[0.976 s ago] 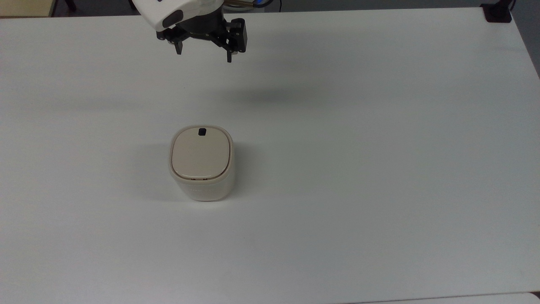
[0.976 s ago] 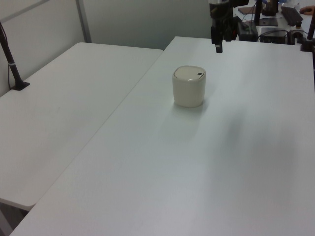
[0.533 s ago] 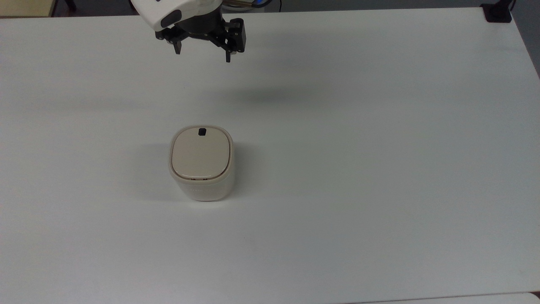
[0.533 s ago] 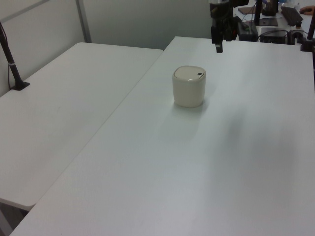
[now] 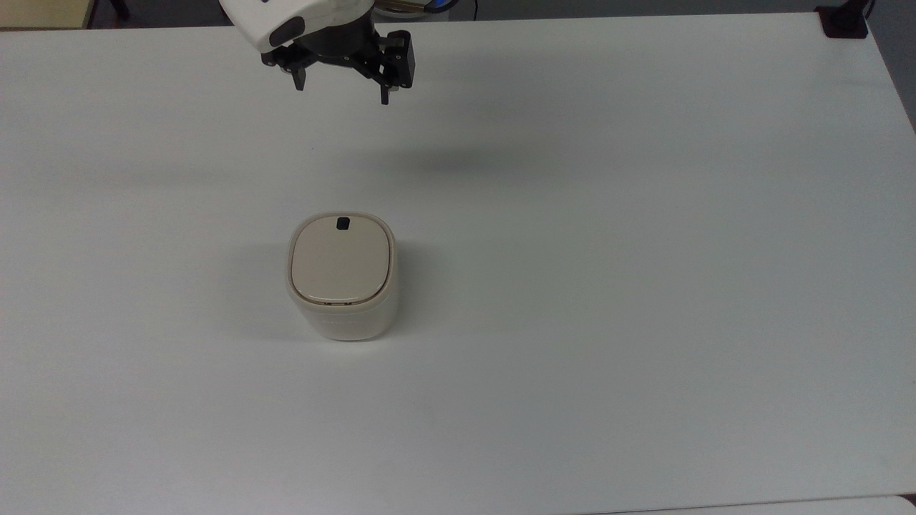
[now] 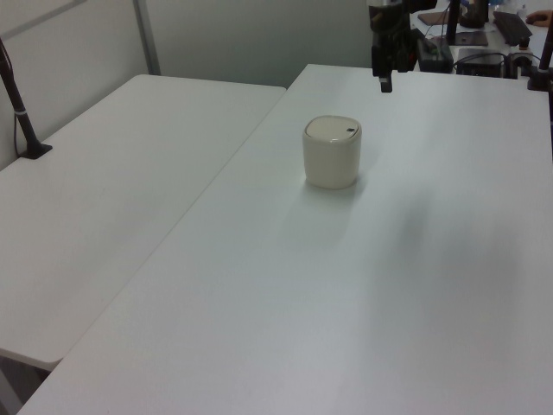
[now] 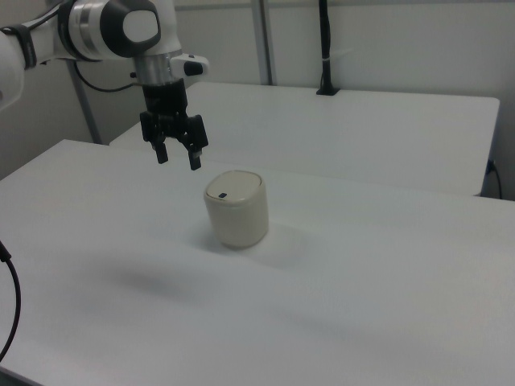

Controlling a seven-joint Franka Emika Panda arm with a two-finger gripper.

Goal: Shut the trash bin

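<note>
Cream bin (image 5: pixel 342 277) sits lid-down mid-table (image 5: pixel 644 286), wide bare surface all round; I see my claw (image 5: pixel 339 80) spread apart, hovering at its twelve o'clock.

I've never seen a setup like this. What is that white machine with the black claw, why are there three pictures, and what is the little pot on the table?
The white machine is a robot arm. Its black claw is a gripper with two fingers, standing apart and holding nothing. The three pictures show one moment from three cameras: the top view looks down on the table, the left and right views look across it from the sides. The little pot is a small cream trash bin, standing alone on the white table. Its beige lid lies flat, so it looks shut, with a small black button near one edge. The gripper hangs in the air, apart from the bin.
</note>
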